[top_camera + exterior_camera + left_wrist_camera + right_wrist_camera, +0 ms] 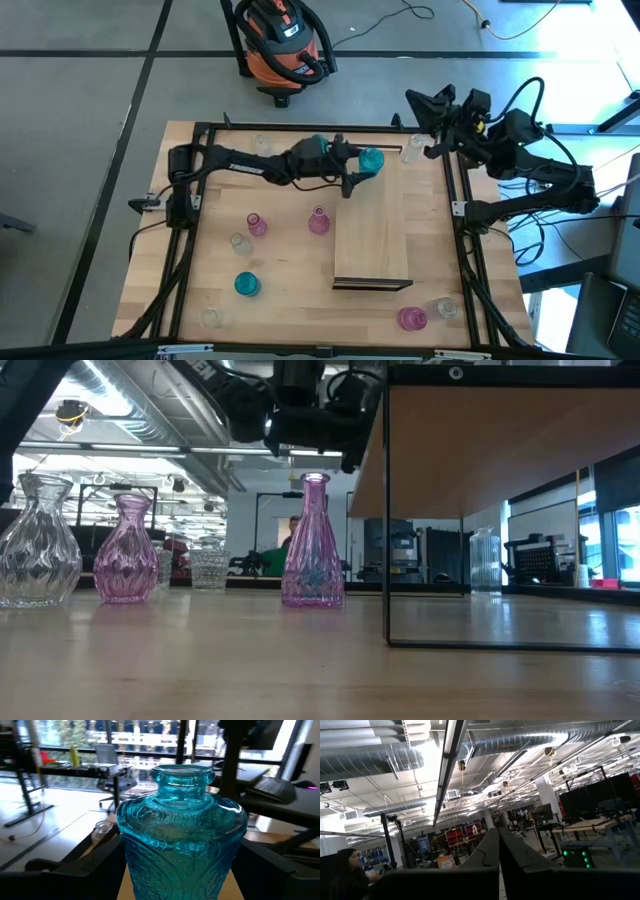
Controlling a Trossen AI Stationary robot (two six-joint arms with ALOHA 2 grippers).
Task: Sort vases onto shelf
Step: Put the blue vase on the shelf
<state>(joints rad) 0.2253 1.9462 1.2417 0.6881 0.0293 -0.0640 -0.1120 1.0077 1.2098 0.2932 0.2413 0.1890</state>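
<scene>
Nearest in the low view stand a clear vase (38, 540), a squat pink vase (125, 549) and a taller pink vase (312, 542), all upright on the tabletop (300, 660). Beside them rises the shelf (480, 445), a light-wood board raised on a thin dark frame. Above, the left gripper (362, 165) reaches over the shelf's (372, 225) far end and clasps a teal vase (371, 159) between widely spread jaws; the wrist view shows this vase (182, 835) upright and filling the frame, a dark finger on either side. Other vases rest on the table: a teal one (246, 284) near the front left and a magenta one (411, 319) just beyond the shelf's dark front edge. The right gripper (498, 851), jaws pressed together and empty, waits off the table's far right corner, pointing up toward the ceiling.
</scene>
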